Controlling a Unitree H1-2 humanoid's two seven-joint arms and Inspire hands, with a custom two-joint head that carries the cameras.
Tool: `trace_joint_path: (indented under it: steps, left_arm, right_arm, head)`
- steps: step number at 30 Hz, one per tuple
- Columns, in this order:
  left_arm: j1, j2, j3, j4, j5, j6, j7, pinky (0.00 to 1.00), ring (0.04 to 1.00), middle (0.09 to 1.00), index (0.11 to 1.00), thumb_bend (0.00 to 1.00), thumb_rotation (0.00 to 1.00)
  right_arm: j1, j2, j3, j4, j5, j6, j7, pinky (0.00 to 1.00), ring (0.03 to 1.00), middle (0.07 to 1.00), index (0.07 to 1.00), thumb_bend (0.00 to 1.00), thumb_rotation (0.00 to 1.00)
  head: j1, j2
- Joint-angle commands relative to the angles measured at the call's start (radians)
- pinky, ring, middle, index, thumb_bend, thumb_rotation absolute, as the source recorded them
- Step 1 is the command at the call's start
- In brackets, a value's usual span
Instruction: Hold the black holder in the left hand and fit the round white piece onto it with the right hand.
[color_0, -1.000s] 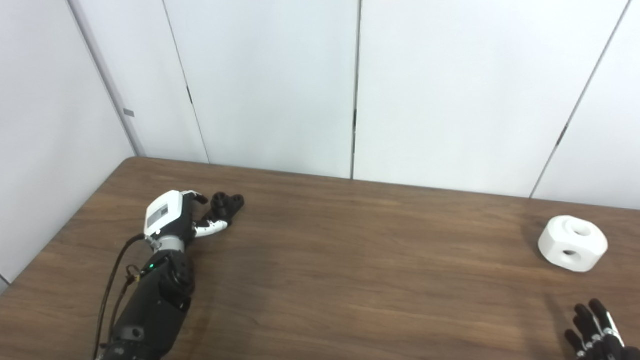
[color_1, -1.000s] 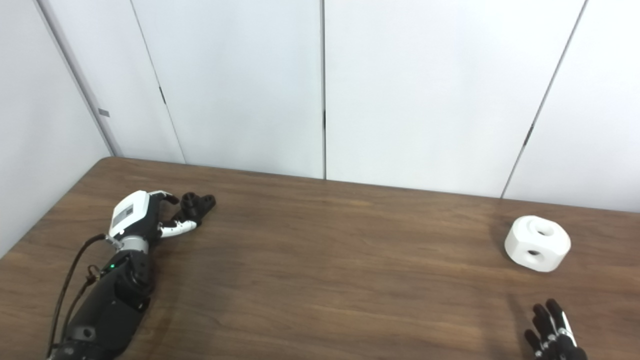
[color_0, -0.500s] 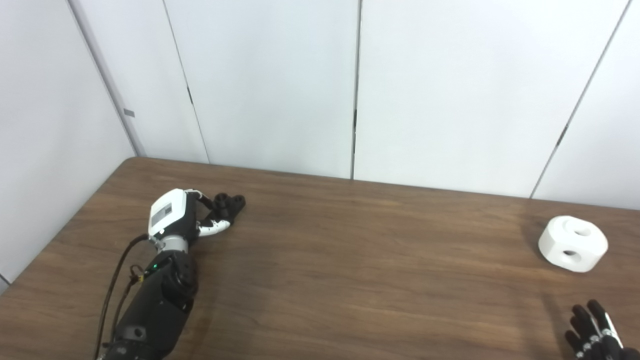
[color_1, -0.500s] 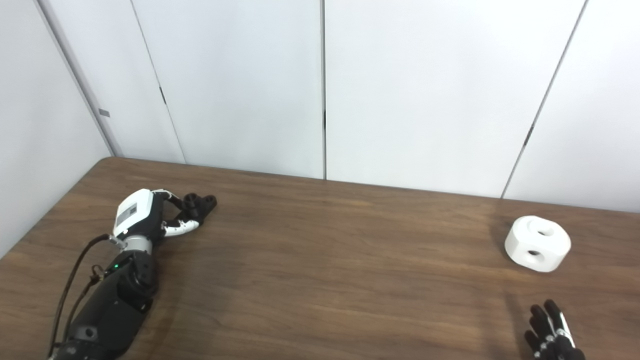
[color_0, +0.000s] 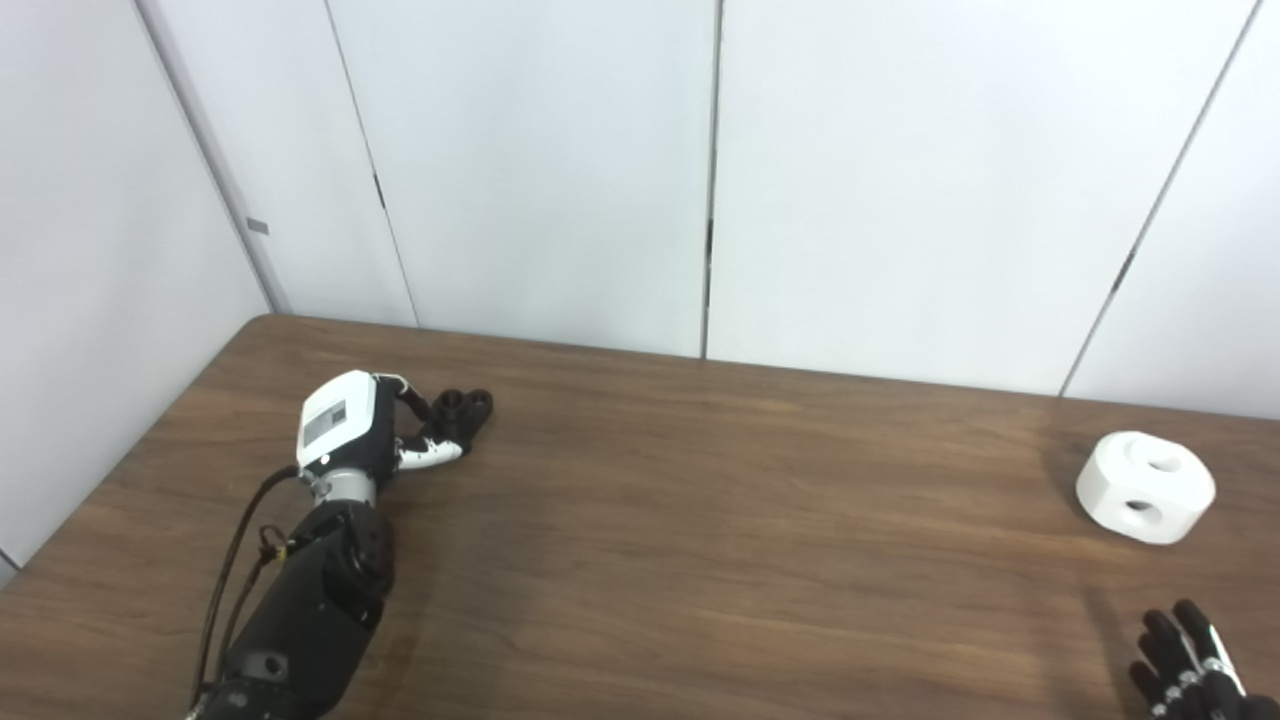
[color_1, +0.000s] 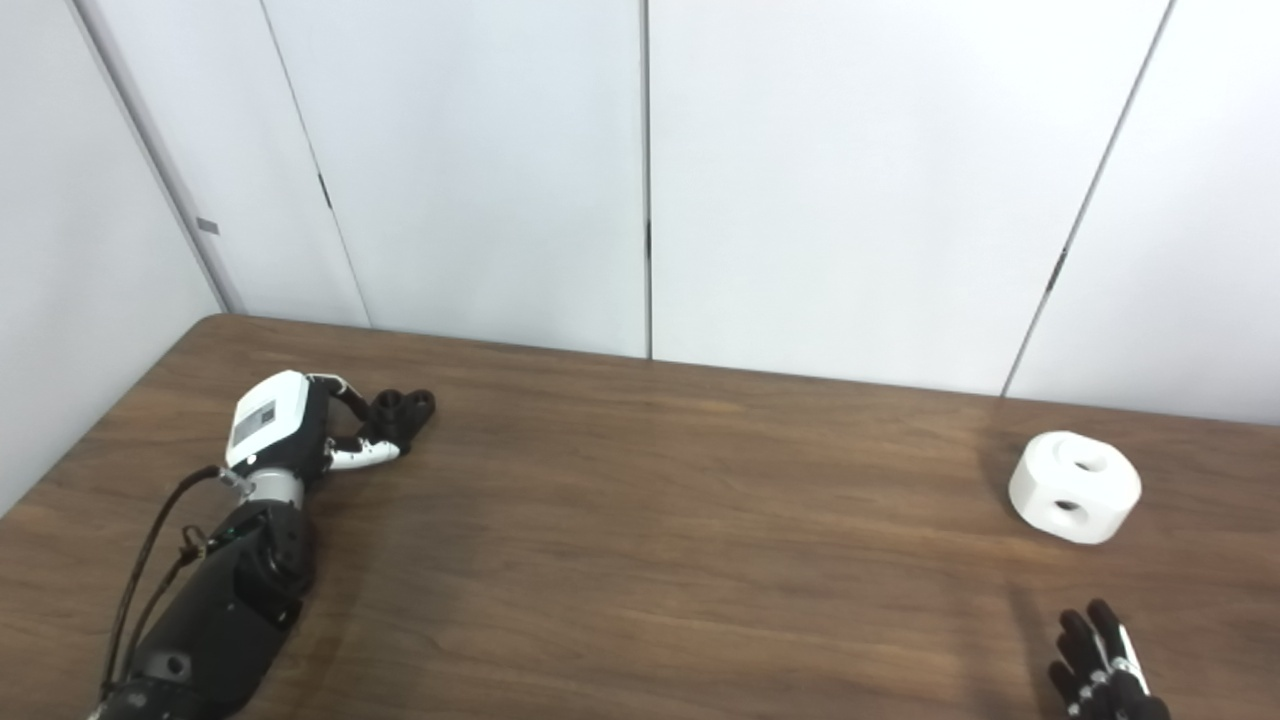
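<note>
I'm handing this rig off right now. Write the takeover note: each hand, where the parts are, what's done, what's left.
Left hand: at the far left of the table, fingers closing around the black holder; a firm grip can't be confirmed, and the holder looks still on the table.
Right hand: at the bottom right edge, fingers apart, holding nothing.
Round white piece: on the table at the far right, untouched, ahead of the right hand.
Done: left hand has reached the holder.
Left: secure and lift the holder, pick up the white piece with the right hand, bring the two together and fit them.

Holder (color_0: 462, 412) far left on table (color_0: 700, 520); round piece (color_0: 1145, 487) far right.
</note>
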Motion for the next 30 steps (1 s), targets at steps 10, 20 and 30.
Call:
trace_joint_path:
  steps: [10,20,30]
  left_arm:
    - [-0.004,0.024,0.010,-0.048,-0.009,-0.053,0.012,0.79,0.856,0.746,0.484,0.52,0.04]
    - [0.062,0.010,0.002,-0.195,-0.016,-0.048,-0.058,0.72,0.825,0.743,0.484,0.52,0.05]
    - [0.153,-0.057,-0.049,-0.390,-0.009,-0.041,-0.161,0.72,0.841,0.764,0.486,0.52,0.05]
  right_arm:
    - [0.020,-0.005,0.000,-0.019,-0.001,0.028,-0.001,1.00,1.000,0.967,1.000,0.63,1.00]
    - [0.021,-0.004,0.007,-0.028,-0.015,0.033,-0.001,1.00,0.983,0.962,1.000,0.63,1.00]
    - [0.017,0.005,0.016,-0.036,-0.015,0.040,-0.005,1.00,0.965,0.954,1.000,0.62,1.00]
  head:
    - [-0.004,0.005]
    - [-0.012,0.015]
    - [-0.035,0.033]
